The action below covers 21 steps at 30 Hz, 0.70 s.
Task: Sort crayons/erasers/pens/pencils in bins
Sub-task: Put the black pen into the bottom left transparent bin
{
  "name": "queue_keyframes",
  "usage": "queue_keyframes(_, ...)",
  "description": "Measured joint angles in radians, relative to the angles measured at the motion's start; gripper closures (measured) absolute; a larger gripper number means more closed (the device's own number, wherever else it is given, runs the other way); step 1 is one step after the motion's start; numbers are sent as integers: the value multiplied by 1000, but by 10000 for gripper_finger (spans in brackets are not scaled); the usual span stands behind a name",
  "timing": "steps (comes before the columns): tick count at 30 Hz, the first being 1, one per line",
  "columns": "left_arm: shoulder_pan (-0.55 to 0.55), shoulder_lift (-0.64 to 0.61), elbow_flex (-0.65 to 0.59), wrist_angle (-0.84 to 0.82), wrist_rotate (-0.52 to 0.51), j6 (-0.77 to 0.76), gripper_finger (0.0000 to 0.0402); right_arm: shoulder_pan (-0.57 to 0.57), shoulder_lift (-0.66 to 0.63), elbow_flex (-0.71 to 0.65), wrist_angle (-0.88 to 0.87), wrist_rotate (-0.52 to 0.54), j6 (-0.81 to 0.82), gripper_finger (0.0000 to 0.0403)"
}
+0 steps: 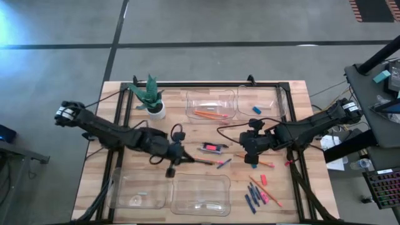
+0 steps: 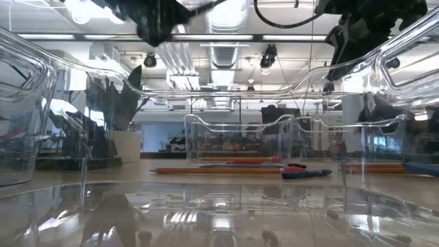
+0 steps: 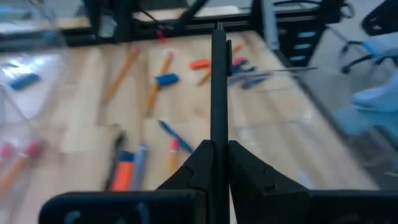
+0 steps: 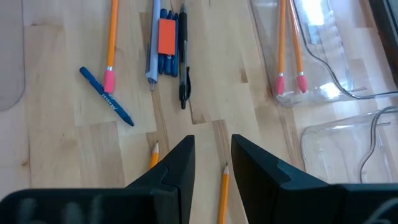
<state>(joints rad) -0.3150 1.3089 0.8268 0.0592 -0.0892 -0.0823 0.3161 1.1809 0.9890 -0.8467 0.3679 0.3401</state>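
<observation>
My left gripper (image 1: 180,156) is left of the table's middle and shut on a slim black pen (image 3: 217,87). My right gripper (image 1: 252,156) is open and empty over two orange pencils (image 4: 222,186) right of the middle. A pile of pens, dark-blue crayons and a red eraser (image 1: 212,148) lies between the grippers. More crayons (image 1: 252,197), erasers (image 1: 263,179) and a pencil lie at the near right. The far left bin (image 1: 210,104) holds pencils. The far right bin (image 1: 257,100) holds a light-blue eraser (image 1: 256,110). My left gripper pinches the black pen between its two fingers (image 3: 239,165). The pen's held end (image 3: 217,146) is hidden between them. The pen runs along the fingers and sticks out far past their tips. It is lifted clear of the table, its free end toward the table's right.
Two clear bins (image 1: 140,190) (image 1: 201,195) stand at the near edge, one left of the middle and one at the middle. A potted plant (image 1: 152,99) stands at the far left. A black frame (image 1: 284,87) and cables run along the table's sides. A blue eraser (image 4: 106,96) lies across a pencil.
</observation>
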Motion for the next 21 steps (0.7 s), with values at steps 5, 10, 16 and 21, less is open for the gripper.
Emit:
queue_keyframes(5,-124,-46,0,-27,-1,-145,387,0,0,0,0,0,0,307)
queue_keyframes(10,-270,-88,1,-115,1,-339,386,0,0,0,2,0,0,307)
queue_keyframes(16,-449,-148,1,-333,-15,-596,385,0,0,0,20,0,0,307)
queue_keyframes(21,-542,-187,1,-470,-22,-805,385,0,0,0,20,-1,0,307)
